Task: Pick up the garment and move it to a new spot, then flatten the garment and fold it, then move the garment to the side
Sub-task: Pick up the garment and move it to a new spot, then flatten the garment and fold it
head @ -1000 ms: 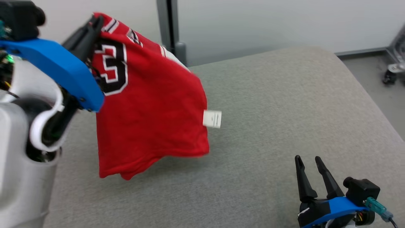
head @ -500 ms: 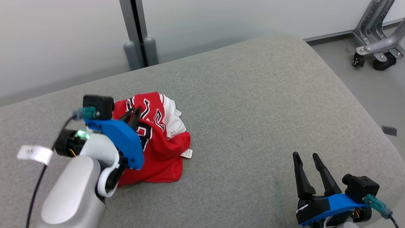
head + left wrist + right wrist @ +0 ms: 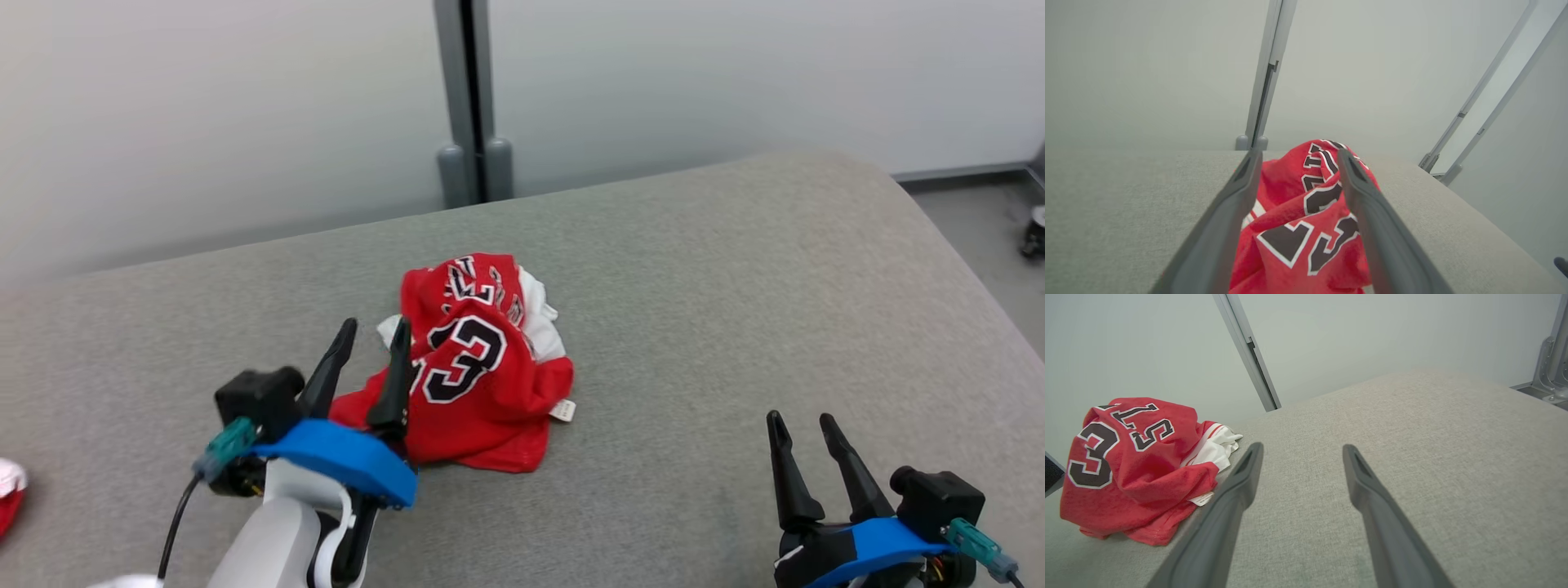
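The garment [image 3: 482, 367] is a red jersey with black-and-white numbers and white trim, lying crumpled in a heap on the grey cushioned surface [image 3: 694, 286]. My left gripper [image 3: 375, 335] stands open just left of the heap, its fingers apart and holding nothing. Through the left wrist view the garment [image 3: 1306, 220] lies low between the spread fingers of the left gripper [image 3: 1296, 157]. Far to the right, near the front edge, my right gripper [image 3: 800, 425] is open and empty. From the right wrist view the garment [image 3: 1135, 465] lies to the left of the right gripper [image 3: 1302, 451].
A grey post [image 3: 469, 106] rises against the pale wall behind the surface. The surface curves down at its right edge to the floor, where a caster [image 3: 1033, 233] shows. A red-and-white scrap [image 3: 10, 490] lies at the far left edge.
The left gripper carried the hanging garment down onto the surface, then opened and let it go, drawing back to the left of the heap. The head camera has shifted. The right gripper stayed put.
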Robot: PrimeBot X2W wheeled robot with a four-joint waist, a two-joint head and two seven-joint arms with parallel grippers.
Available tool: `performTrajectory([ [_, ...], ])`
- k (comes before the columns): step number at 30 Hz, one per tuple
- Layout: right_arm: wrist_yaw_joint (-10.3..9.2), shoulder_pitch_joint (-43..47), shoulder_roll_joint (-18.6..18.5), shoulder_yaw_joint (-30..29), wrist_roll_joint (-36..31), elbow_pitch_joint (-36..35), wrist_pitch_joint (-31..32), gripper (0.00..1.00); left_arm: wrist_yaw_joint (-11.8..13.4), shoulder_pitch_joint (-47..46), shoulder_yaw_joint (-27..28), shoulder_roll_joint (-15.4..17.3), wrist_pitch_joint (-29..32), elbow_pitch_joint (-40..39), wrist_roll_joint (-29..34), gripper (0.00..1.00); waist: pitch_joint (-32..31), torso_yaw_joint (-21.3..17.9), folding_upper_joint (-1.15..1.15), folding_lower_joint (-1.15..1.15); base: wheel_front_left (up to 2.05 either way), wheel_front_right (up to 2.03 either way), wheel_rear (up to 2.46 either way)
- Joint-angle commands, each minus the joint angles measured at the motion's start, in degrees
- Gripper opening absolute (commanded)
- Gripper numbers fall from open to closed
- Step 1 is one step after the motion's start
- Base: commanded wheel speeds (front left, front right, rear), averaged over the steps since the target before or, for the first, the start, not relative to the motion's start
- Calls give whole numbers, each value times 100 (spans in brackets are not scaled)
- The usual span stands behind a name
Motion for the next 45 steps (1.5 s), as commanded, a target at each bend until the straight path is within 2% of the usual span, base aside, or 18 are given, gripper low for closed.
performTrajectory([
  [1, 1, 64, -27, -54, -68, -53, 19, 100, 60, 197, 70, -13, -292, -75, 32, 100, -34, 164, 0, 0, 0, 0, 0],
  [5, 1, 151, -26, -138, -153, -136, 119, 100, 240, 551, 304, 7, -713, -308, 119, 100, -133, 469, 0, 0, 0, 0, 0],
  [10, 1, 205, -26, -267, -220, -248, 216, 100, 390, 968, 622, 80, -838, -673, 398, 100, -181, 781, 0, 0, 0, 0, 0],
  [18, 1, 242, -26, -346, -453, -365, 327, 100, 537, 1566, 1045, 257, -846, -865, 960, 100, -205, 913, 0, 0, 0, 0, 0],
  [23, 1, 249, -27, -457, -598, -459, 398, 100, 515, 1771, 1255, 282, -847, -862, 1106, 100, -214, 899, 0, 0, 0, 0, 0],
  [30, 1, 241, -26, -563, -693, -563, 557, 100, 418, 1815, 1264, 336, -838, -681, 1102, 100, -209, 873, 0, 0, 0, 0, 0],
  [39, 1, 203, -26, -523, -612, -609, 633, 100, 453, 1724, 1239, 301, -842, -658, 1074, 100, -176, 888, 0, 0, 0, 0, 0],
  [45, 1, -353, -26, -375, -559, -538, 1094, 100, 433, 1644, 1239, 326, -842, -725, 1054, 100, -17, 872, 0, 0, 0, 0, 0],
])
